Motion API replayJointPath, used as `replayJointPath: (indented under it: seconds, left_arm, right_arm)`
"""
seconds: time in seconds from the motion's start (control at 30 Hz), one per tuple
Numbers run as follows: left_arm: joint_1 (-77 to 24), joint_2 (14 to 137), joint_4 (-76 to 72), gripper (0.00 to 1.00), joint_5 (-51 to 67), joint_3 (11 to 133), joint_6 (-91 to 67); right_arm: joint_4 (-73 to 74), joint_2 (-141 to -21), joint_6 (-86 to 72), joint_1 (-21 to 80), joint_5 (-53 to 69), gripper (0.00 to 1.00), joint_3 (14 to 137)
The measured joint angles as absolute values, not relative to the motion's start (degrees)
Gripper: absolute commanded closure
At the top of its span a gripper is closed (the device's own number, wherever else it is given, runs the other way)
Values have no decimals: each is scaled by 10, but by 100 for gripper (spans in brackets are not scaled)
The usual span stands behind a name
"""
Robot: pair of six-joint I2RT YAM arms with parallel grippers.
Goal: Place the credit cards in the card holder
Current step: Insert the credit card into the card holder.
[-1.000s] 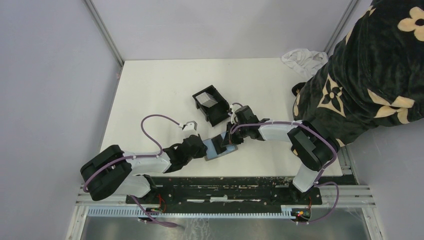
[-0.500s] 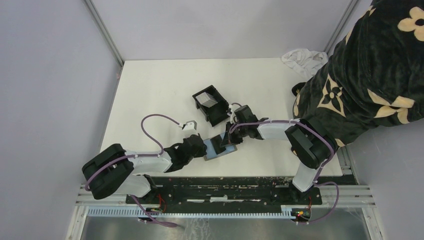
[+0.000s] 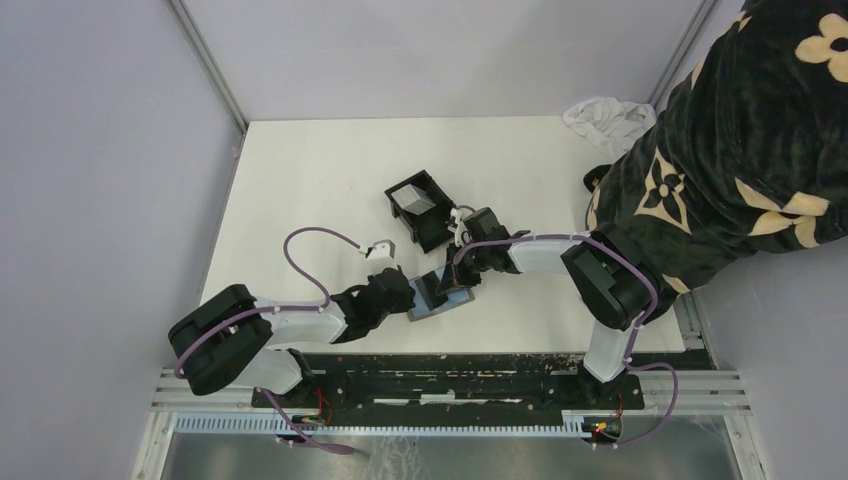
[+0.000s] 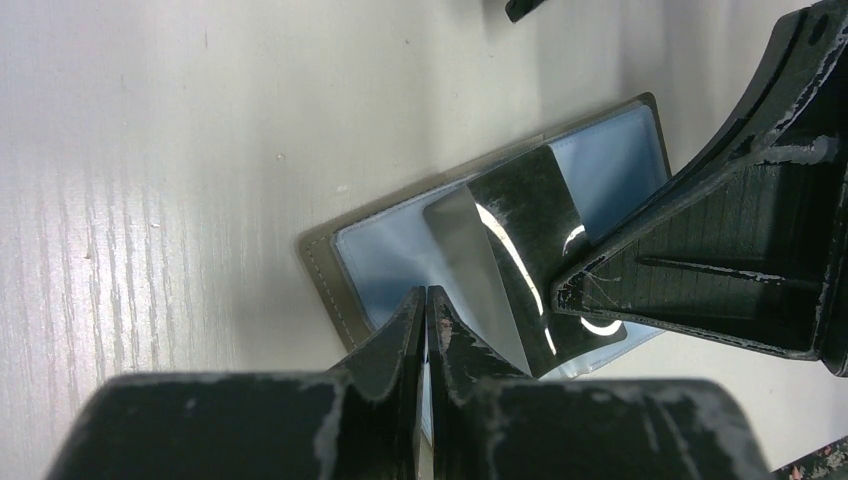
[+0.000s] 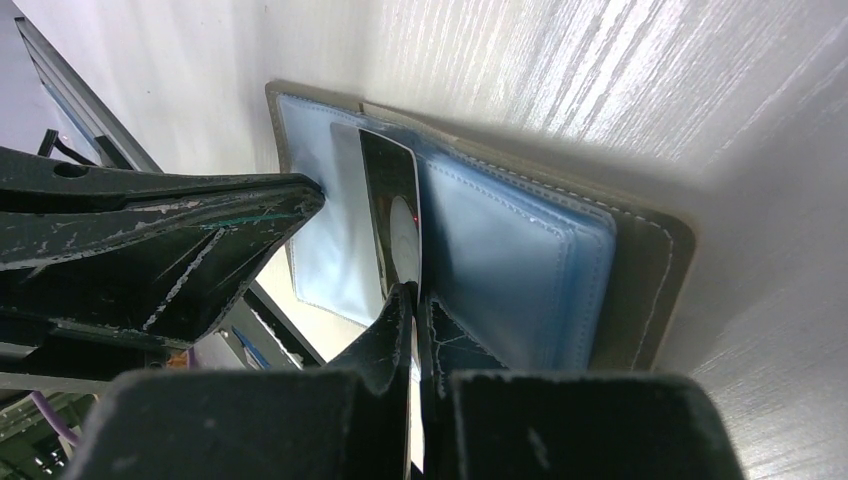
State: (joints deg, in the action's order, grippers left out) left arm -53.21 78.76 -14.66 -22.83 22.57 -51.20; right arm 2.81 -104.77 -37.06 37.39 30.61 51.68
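Note:
A black open-top box sits mid-table with a silver-grey card [image 3: 416, 201] inside. Nearer, the card holder, an open tan wallet with blue plastic sleeves [image 3: 447, 299], lies flat; it also shows in the left wrist view [image 4: 330, 270] and the right wrist view [image 5: 640, 290]. My left gripper [image 3: 412, 292] [image 4: 426, 300] is shut on a clear sleeve leaf at the wallet's edge. My right gripper [image 3: 452, 283] [image 5: 415, 295] is shut on a glossy credit card [image 5: 395, 200] [image 4: 500, 230] that stands partly out of a sleeve. No tan-gold card shows.
A person in a dark flower-patterned garment [image 3: 740, 130] leans over the table's right edge. A crumpled white cloth [image 3: 600, 118] lies at the back right corner. Metal frame posts stand at the two back corners.
My right gripper has shifted slightly left and away, still on the card. My left gripper has edged a little toward the wallet. The box has not moved.

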Motion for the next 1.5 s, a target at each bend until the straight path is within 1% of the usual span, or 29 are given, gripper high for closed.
replayJointPath:
  seconds: [0.07,0.17,0.23,0.43,0.63,0.83,0.9,1.17,1.23,1.4,1.5]
  left_arm:
    - [-532,787,-146,87,-229,226,-512]
    - [-532,779,-137,81,-231,225,-512]
    - [-532,766,-121,78,-230,225,-512]
    - [-532,708,-62,77,-231,204,-515]
    - [-535,691,-43,82,-232,194,-521]
    - [-539,696,-49,95,-234,193,-521]
    - [-540,699,-51,97,-235,193,-521]
    - [-546,704,-59,97,-239,192,-521]
    - [-547,704,-60,97,-241,192,-521]
    - [-553,705,-62,97,-249,191,-521]
    - [-554,706,-69,97,-253,188,-522]
  right_arm:
    - [28,-1048,-371,374,306,99,517]
    - [27,-1048,-373,374,306,99,517]
    - [25,-1048,-374,376,306,99,517]
    - [20,-1048,-379,379,305,99,515]
    - [17,-1048,-384,381,304,99,514]
    - [15,-1047,-388,387,296,99,514]
    - [14,-1047,-390,391,292,99,514]
    - [6,-1046,-405,421,260,98,515]
    - [5,-1046,-408,427,254,93,517]
    - [9,-1043,-412,444,236,71,522]
    - [18,-1033,-407,455,212,64,524]
